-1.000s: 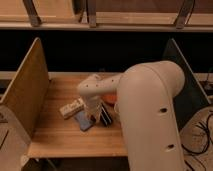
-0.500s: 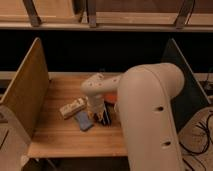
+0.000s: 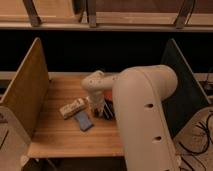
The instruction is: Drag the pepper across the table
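Your tool point(image 3: 99, 111) sits low over the bench point(image 3: 60, 137); a blue pad point(image 3: 83, 120) lies just left of it.

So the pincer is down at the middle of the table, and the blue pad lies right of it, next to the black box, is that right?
Not quite. The camera view shows the blue pad lying left of the pincer, just below the pale box, not right of it. The rest holds: the pincer is down at the middle of the table.
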